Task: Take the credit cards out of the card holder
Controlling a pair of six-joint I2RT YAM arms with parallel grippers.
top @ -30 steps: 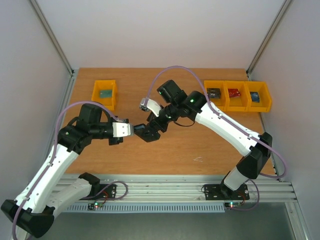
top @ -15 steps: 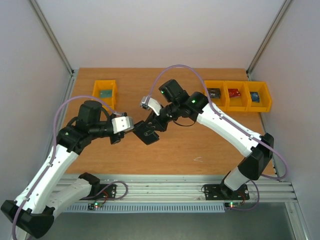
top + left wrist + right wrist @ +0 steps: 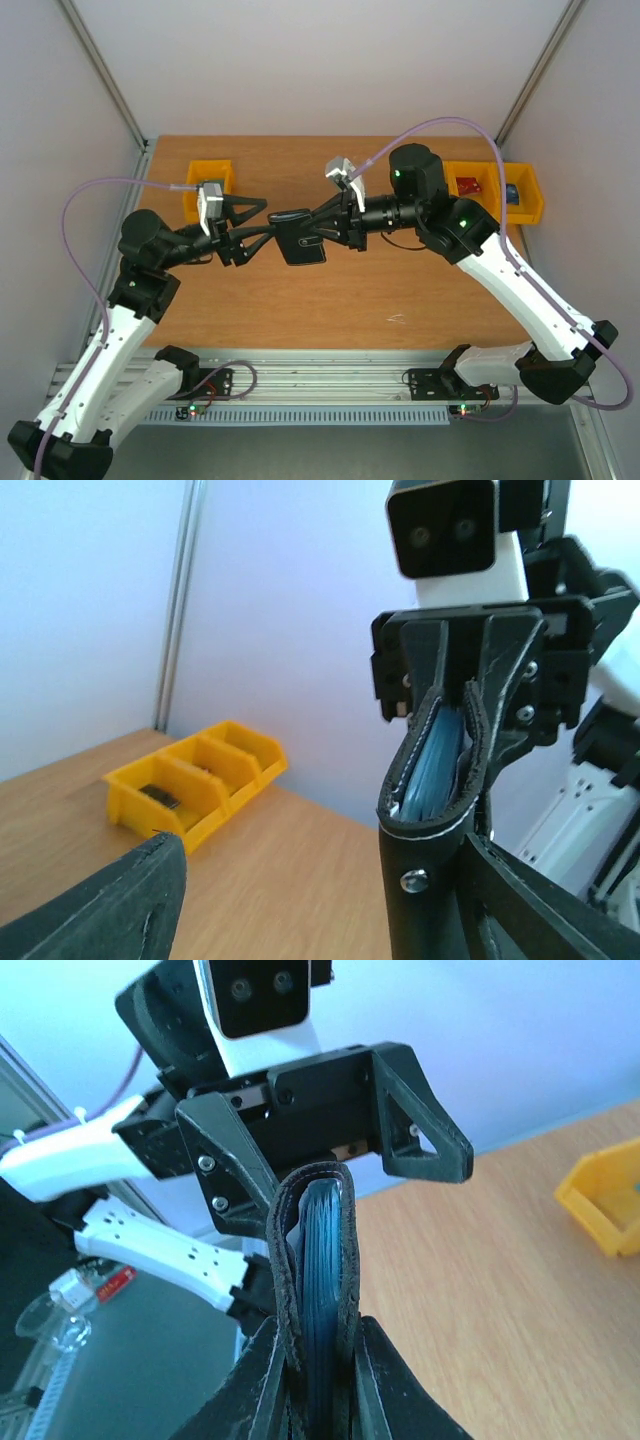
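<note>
The black card holder (image 3: 300, 245) hangs in the air over the middle of the table, folded, with my right gripper (image 3: 322, 228) shut on its right end. From the right wrist, the card holder (image 3: 320, 1250) stands edge-on, pinched in the right gripper (image 3: 318, 1360). Only blue-grey pocket edges (image 3: 435, 765) show inside it; the credit cards in it are hidden. My left gripper (image 3: 255, 225) is open, its fingers (image 3: 420, 1125) spread around the holder's left end. In the left wrist view the holder (image 3: 430, 900) sits close to the right-hand finger of the left gripper (image 3: 325, 860).
Yellow bins (image 3: 495, 210) stand at the back right, partly behind the right arm; one holds a red thing (image 3: 468, 185), another a blue one (image 3: 512, 193). A single yellow bin (image 3: 190, 190) sits at the back left behind the left wrist. The same bins (image 3: 190, 780) show from the left wrist.
The right gripper closed on the card holder, then the left gripper opened and let go of it. Both wrists swung round and the holder rose and shifted slightly toward the back.
</note>
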